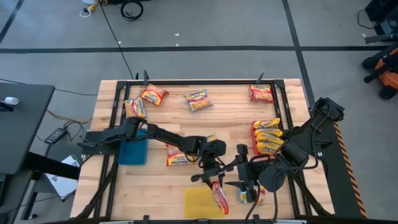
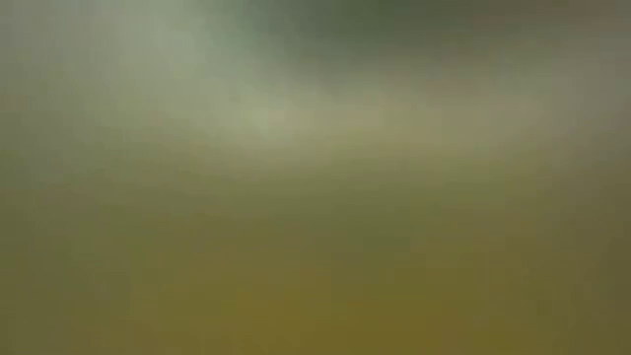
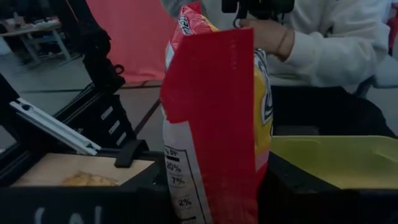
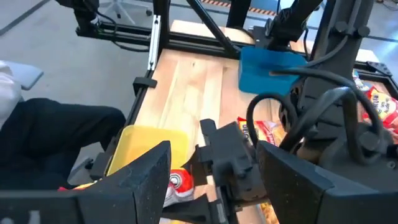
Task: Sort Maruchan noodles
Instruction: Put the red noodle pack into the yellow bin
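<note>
My left gripper is shut on a red-orange noodle packet beside the right edge of the yellow tray. In the left wrist view the packet stands upright and fills the middle. My right gripper is open just to the right, above another packet that lies on the table; its fingers stand wide apart with nothing between them. Several more packets lie flat on the table: three along the far edge, one at the left, a stack at the right and two in the middle. My left gripper holds the red-orange packet pinched between its two fingers, but the packet hides the place of contact. The packet's back, with white print, faces the wrist camera. In the high view its free end reaches toward the table's near edge, by the yellow tray's right rim.
A blue tray lies under the left arm. Black frame rails run round the table. A person in a white sleeve sits just beyond the near edge. The low view is blurred and shows nothing. Bare wood lies between the middle packets and the far row.
</note>
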